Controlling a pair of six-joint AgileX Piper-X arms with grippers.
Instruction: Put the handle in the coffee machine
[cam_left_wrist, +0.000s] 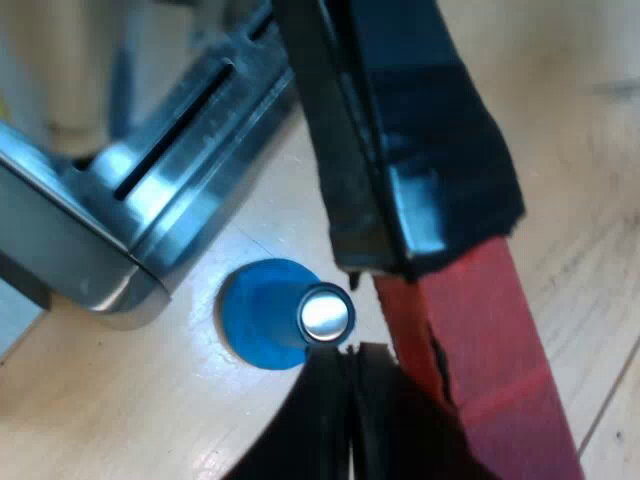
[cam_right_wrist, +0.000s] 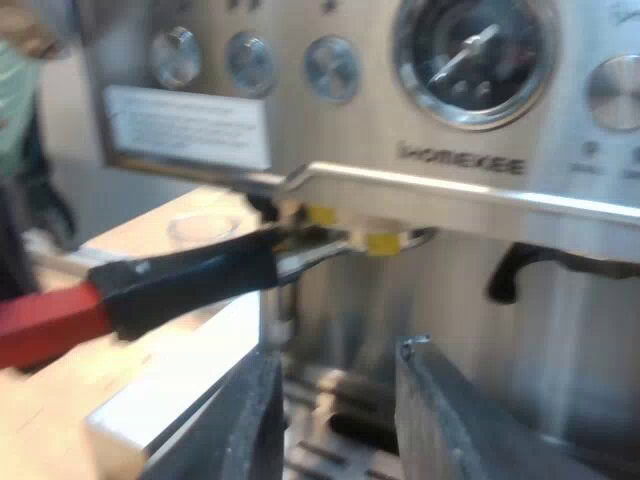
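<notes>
The left gripper (cam_left_wrist: 360, 305), clenched empty beside the red-ended handle (cam_left_wrist: 440, 150), should lift the holder (cam_right_wrist: 310, 255) squarely into the espresso machine (cam_right_wrist: 460, 160)'s front, then swing sideways; the right gripper (cam_right_wrist: 335, 410) hangs released.

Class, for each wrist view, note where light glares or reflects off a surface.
Left wrist view: bright glint atop the blue tamper, sheen on the espresso machine. Right wrist view: reflections on the pressure gauge, a bright band along the steel ledge below it.

The handle (cam_right_wrist: 185, 278) was black, ending in red; the tamper (cam_left_wrist: 262, 318) blue, silver-topped. The espresso machine (cam_right_wrist: 330, 120) was silver, the bench (cam_left_wrist: 110, 420) pale wood-grain.
</notes>
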